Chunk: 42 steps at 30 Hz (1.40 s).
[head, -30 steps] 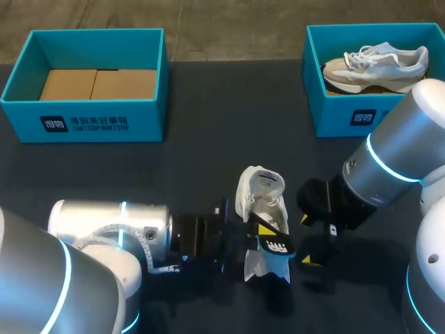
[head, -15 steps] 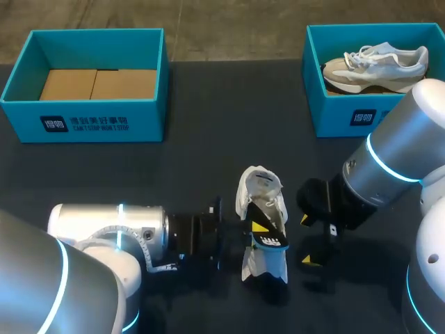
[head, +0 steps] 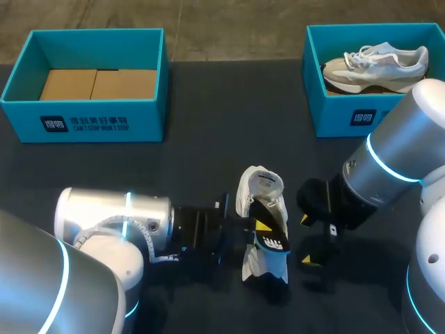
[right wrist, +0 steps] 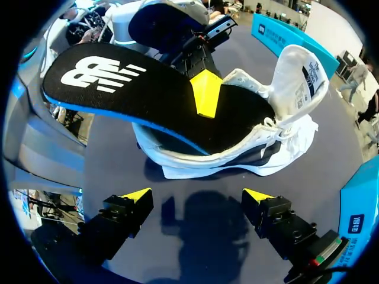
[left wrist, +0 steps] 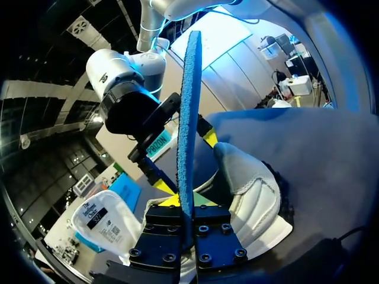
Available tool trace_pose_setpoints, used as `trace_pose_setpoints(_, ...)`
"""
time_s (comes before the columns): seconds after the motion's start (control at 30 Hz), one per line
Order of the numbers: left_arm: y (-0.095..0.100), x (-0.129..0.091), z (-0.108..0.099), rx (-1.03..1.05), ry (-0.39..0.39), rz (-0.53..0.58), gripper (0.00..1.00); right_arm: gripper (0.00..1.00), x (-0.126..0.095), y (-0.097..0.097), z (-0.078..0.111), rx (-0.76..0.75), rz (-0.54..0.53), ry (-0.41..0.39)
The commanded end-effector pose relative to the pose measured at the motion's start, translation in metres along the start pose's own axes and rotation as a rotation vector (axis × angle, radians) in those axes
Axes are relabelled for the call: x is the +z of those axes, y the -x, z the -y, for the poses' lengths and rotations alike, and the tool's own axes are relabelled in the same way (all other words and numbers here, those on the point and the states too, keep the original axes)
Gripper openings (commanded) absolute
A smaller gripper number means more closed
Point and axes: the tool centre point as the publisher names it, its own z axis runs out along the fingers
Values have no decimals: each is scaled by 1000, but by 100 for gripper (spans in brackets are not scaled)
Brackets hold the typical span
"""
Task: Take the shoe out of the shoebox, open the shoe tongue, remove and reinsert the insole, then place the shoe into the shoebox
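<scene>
So my left gripper (head: 261, 229) was clamped on the black insole (right wrist: 148, 94), one end tucked down in the white shoe (head: 259, 189), the printed end sticking out. The shoe lay on the dark surface (head: 208, 139) between my two arms. My right gripper (right wrist: 195, 195) hung just beside it, fingers spread, holding nothing. A second shoe (head: 379, 61) sat in the right-hand shoebox (head: 334, 118).

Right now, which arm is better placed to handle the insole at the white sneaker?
Left. The left gripper is shut on the black insole, one end of which lies in the white sneaker. The right gripper hangs open and empty beside the sneaker, so it would first need to take a grip.
</scene>
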Motion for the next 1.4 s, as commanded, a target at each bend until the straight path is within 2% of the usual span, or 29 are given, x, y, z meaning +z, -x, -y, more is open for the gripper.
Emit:
trace_pose_setpoints(0.03,-1,-1,3,5,1,-3,8,100,1,-1,0,1,2,-1)
trace_pose_setpoints(0.07,-1,-2,3,7,2,-1,16,100,1,-1,0,1,2,-1)
trace_pose_setpoints(0.17,-1,-3,6,11,2,4,25,100,1,-1,0,1,2,-1)
trace_pose_setpoints(0.27,-2,-5,9,14,0,10,29,100,1,-1,0,1,2,-1)
trace_pose_setpoints(0.7,-3,-7,27,43,15,46,27,100,1,-1,0,1,2,-1)
trace_pose_setpoints(0.87,0,-5,32,46,33,51,29,100,1,-1,0,1,2,-1)
trace_pose_setpoints(0.97,0,-5,34,55,27,51,34,100,1,-1,0,1,2,-1)
trace_pose_setpoints(1.13,0,-5,35,69,24,52,25,100,1,-1,0,1,2,-1)
trace_pose_setpoints(1.2,0,-4,35,76,22,52,16,100,1,-1,0,1,2,-1)
trace_pose_setpoints(1.23,-1,-4,35,84,24,56,3,100,1,-1,0,1,2,-1)
trace_pose_setpoints(1.27,-1,-3,34,83,23,56,0,100,1,-1,0,1,2,-1)
trace_pose_setpoints(1.4,-3,-3,31,115,30,77,0,100,1,-1,0,1,2,-1)
